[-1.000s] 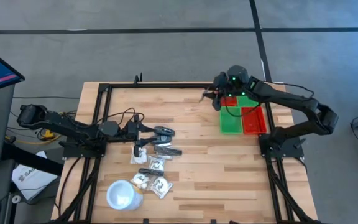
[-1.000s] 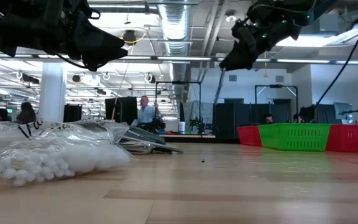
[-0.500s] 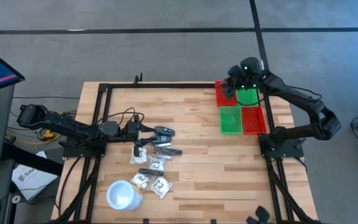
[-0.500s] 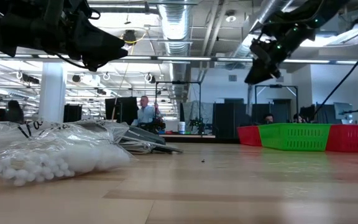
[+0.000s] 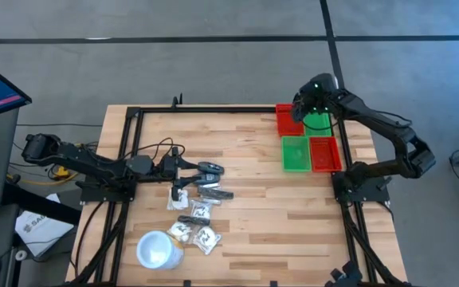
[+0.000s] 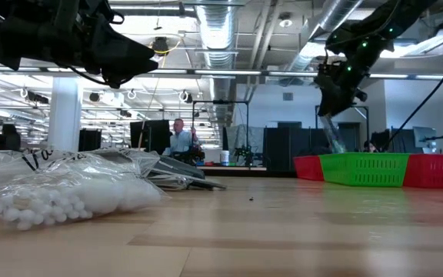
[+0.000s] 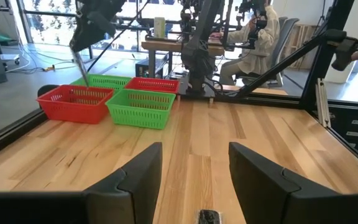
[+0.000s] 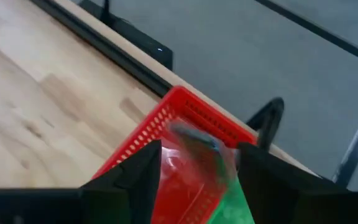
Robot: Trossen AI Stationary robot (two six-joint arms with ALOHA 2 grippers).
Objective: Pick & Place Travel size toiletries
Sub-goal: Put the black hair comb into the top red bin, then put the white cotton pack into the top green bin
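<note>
The toiletries, dark oblong tubes and clear sachets with white contents, lie in a pile point(image 5: 198, 199) at the table's left-middle; one sachet of white beads point(image 6: 60, 196) fills the low view's foreground. My left gripper point(image 5: 183, 171) hovers open over the pile's far-left end. My right gripper point(image 5: 299, 109) is up above the far red basket point(image 5: 284, 123), open. A clear sachet point(image 8: 207, 155) shows blurred between and just beyond its fingers. In the low view the sachet point(image 6: 334, 137) slants down from the gripper point(image 6: 333, 104) toward the baskets. My right gripper: its fingers stand apart on either side of the clear sachet's upper end point(image 8: 188, 134), pointing down from above. I cannot tell whether either finger touches it. The sachet is clear of the table, slanting down over the red basket.
Four baskets stand at the far right: red point(image 5: 284, 123) and green point(image 5: 319, 123) behind, green point(image 5: 296, 153) and red point(image 5: 325, 154) in front. A white round cup point(image 5: 156, 249) sits near the front left. Bare wood lies between the pile and the baskets. People sit in the room beyond.
My right gripper has travelled toward the table's right and far edge, from beside the baskets to above the far red one, and has tipped to point down. A clear sachet now shows slanting below it. The left arm and the pile have kept still.
</note>
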